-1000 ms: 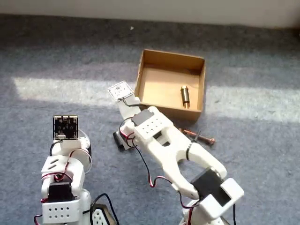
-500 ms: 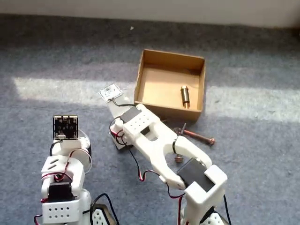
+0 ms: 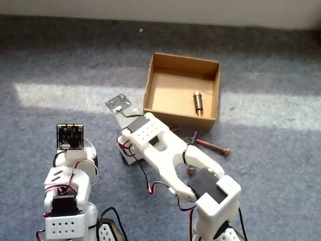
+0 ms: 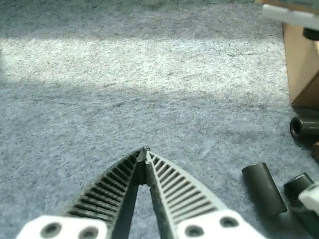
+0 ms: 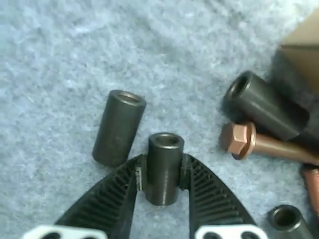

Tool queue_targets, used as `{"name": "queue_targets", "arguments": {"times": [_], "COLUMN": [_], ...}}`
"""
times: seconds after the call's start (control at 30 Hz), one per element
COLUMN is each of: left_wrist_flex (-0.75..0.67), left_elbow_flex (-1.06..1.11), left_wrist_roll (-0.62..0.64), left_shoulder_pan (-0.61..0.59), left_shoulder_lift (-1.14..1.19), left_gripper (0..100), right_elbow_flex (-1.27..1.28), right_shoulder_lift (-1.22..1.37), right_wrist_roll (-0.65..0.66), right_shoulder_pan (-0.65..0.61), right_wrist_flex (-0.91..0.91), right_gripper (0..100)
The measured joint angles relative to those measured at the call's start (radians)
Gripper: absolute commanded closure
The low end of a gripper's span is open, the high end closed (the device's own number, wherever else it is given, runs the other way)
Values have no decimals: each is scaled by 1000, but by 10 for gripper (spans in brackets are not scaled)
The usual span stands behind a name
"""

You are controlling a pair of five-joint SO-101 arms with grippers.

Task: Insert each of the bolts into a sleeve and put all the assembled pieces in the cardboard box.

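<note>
Right claw (image 5: 162, 165) straddles a dark cylindrical metal sleeve (image 5: 163, 174). A second dark sleeve (image 5: 118, 128) lies just beside it, open grey carpet (image 5: 75, 40) beyond. A copper hex-head bolt (image 5: 239, 141) sits near, the brown cardboard box (image 3: 181, 120) edge seemingly close. Left claw (image 4: 144, 155) pressed together.

You're holding your left pincer (image 4: 144, 155) closed, tips meeting, over grey carpet (image 4: 124, 89). One sleeve (image 4: 263, 188) is lying just beside a second sleeve (image 4: 298, 182); a third sleeve (image 4: 304, 127) is sitting near the box (image 4: 301, 59).
</note>
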Motion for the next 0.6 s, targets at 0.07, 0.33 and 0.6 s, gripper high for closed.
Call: {"name": "queue_targets", "arguments": {"times": [0.07,0.33,0.6], "left_wrist_flex": [0,0,0], "left_elbow_flex": [0,0,0], "left_wrist_roll": [0,0,0], "left_shoulder_pan": [0,0,0], "left_shoulder_lift": [0,0,0], "left_gripper": [993,993,993], "right_elbow_flex": [0,-49,-224], "right_shoulder_lift": [0,104,219], "right_wrist_roll": [0,14,48], "right_shoulder_pan": [0,3,3], "right_wrist_flex": [6,64,224], "right_gripper": [896,896,933]}}
